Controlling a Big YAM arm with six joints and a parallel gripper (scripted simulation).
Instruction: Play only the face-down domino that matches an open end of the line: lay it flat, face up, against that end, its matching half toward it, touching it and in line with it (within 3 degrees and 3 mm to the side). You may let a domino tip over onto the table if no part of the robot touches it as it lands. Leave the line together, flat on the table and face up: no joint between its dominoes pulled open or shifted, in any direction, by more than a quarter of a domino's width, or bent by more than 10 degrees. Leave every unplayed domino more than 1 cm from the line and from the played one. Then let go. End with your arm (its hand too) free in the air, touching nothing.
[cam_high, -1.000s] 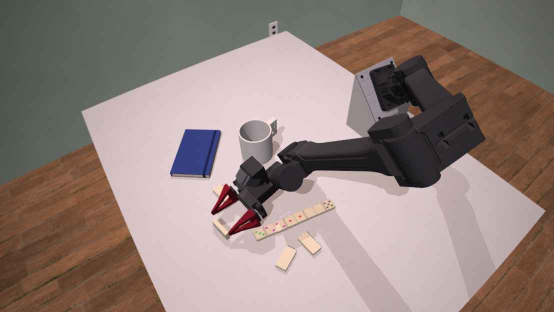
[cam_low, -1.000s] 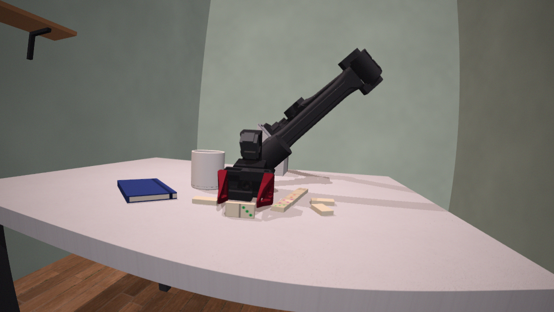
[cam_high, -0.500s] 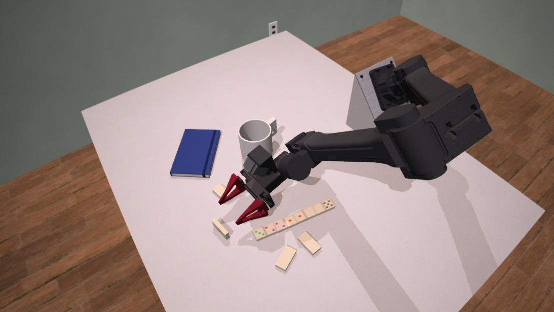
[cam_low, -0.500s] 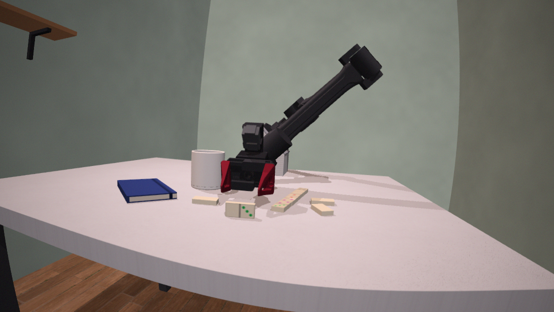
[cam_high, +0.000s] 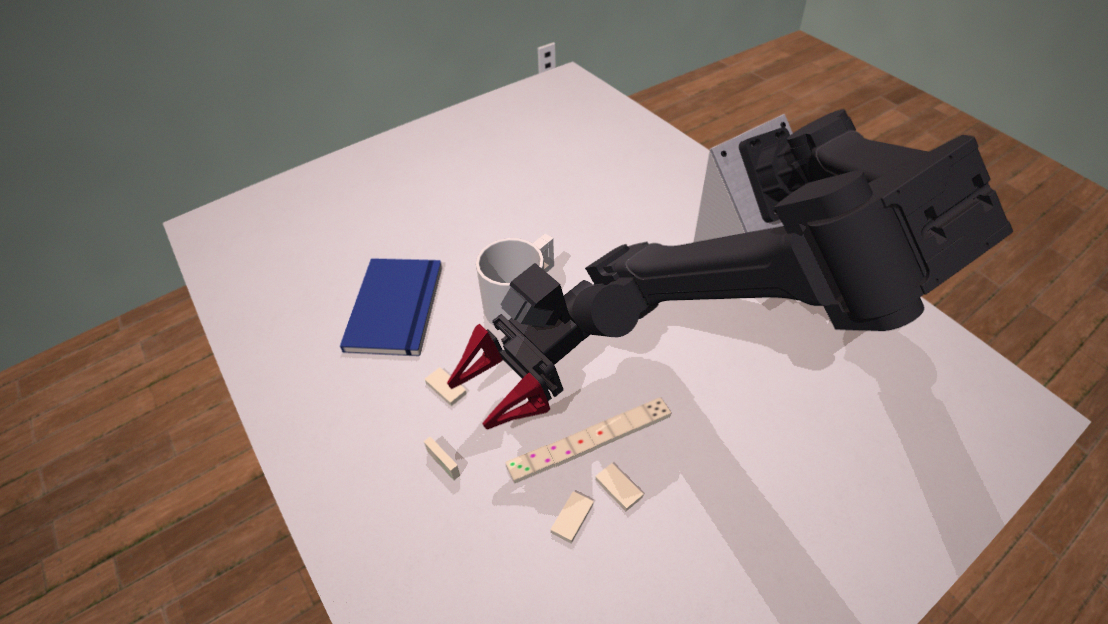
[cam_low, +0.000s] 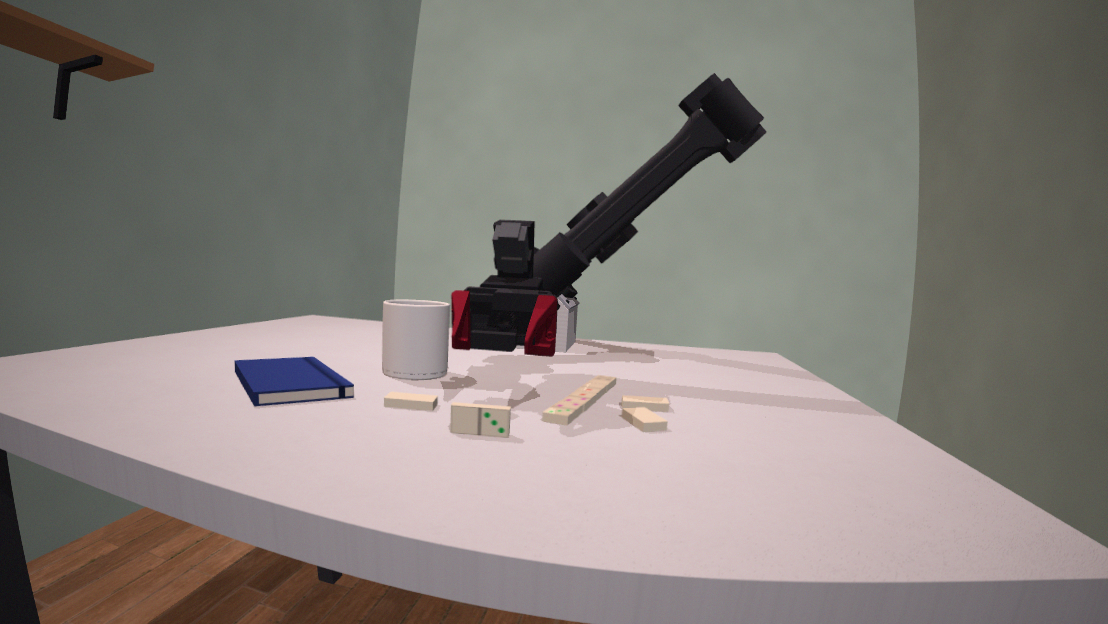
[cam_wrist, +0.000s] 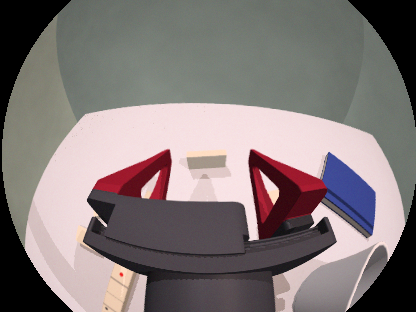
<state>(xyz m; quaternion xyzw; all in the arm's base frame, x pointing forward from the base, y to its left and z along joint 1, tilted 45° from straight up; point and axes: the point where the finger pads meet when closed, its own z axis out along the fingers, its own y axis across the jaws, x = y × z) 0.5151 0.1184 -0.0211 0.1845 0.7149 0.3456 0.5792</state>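
My gripper (cam_high: 466, 405) (cam_low: 500, 350) (cam_wrist: 209, 155) is open and empty, above the table. A domino (cam_high: 440, 457) (cam_low: 465, 419) (cam_wrist: 206, 161) stands on its long edge beyond the fingertips; its face in the exterior view shows a blank half and three green pips. The domino line (cam_high: 617, 424) (cam_low: 597, 387) (cam_wrist: 115, 290) lies face up, with three green pips at one end and several black pips at the other. Face-down dominoes lie apart from it: one (cam_high: 438, 379) (cam_low: 410, 400) near a fingertip in the top view, two (cam_high: 572, 517) (cam_high: 620, 486) on the line's other side.
A white mug (cam_high: 493, 298) (cam_low: 415, 341) (cam_wrist: 320, 287) stands close beside the gripper's wrist. A blue notebook (cam_high: 391, 306) (cam_low: 286, 375) (cam_wrist: 350, 192) lies beyond the mug. The arm reaches in from the table's far right in the top view.
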